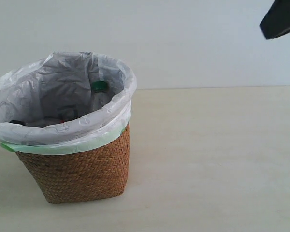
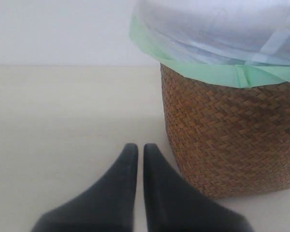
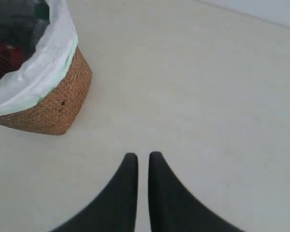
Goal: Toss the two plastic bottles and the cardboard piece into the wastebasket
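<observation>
The wicker wastebasket [image 1: 77, 169] stands at the left of the table, lined with a white bag with a green edge. Inside it, the slim bottle's green cap [image 1: 99, 86] leans against the far wall, and a bit of red label [image 1: 62, 117] and a black cap [image 1: 17, 123] show lower down. The right wrist view also catches the red label [image 3: 2, 58] in the basket [image 3: 58, 106]. The cardboard piece is not visible. My left gripper [image 2: 137, 147] is shut and empty, low beside the basket [image 2: 232, 135]. My right gripper [image 3: 143, 156] is shut and empty above bare table; part of that arm [image 1: 280, 18] shows top right.
A pale wooden tabletop [image 1: 212, 159] stretches to the right of the basket, with a plain white wall behind it. Nothing else lies on the table in any view.
</observation>
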Robot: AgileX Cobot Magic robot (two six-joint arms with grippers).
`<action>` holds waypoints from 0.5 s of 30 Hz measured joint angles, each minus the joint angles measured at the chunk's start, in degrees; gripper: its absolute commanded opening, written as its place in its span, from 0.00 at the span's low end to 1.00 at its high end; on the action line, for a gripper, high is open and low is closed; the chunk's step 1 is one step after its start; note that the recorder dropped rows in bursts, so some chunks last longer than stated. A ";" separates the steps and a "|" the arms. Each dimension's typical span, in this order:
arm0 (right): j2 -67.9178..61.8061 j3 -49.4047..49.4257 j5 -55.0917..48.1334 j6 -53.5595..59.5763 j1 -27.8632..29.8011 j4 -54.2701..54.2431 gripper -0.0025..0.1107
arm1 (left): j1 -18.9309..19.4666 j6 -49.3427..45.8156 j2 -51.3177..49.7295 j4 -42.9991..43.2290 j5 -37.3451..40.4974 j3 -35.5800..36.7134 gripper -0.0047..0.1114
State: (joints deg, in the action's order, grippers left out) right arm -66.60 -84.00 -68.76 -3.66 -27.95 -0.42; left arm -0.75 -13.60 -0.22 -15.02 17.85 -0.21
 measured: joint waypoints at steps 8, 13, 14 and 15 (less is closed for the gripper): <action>25.24 17.39 21.48 -1.42 0.00 0.10 0.04 | 0.00 0.00 0.00 0.00 0.00 0.00 0.07; 41.97 28.15 31.57 -0.94 0.00 0.10 0.04 | 0.00 0.00 0.00 0.00 0.00 0.00 0.07; 44.23 29.44 31.96 -0.84 0.00 0.10 0.04 | 0.00 0.00 0.00 0.00 0.00 0.00 0.07; 46.67 31.15 32.00 -0.84 0.00 0.10 0.04 | 0.00 0.00 0.00 0.00 0.00 0.00 0.07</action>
State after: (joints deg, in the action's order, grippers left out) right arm -19.93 -52.84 -36.76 -4.51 -27.95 -0.32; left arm -0.75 -13.60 -0.22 -15.02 17.85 -0.21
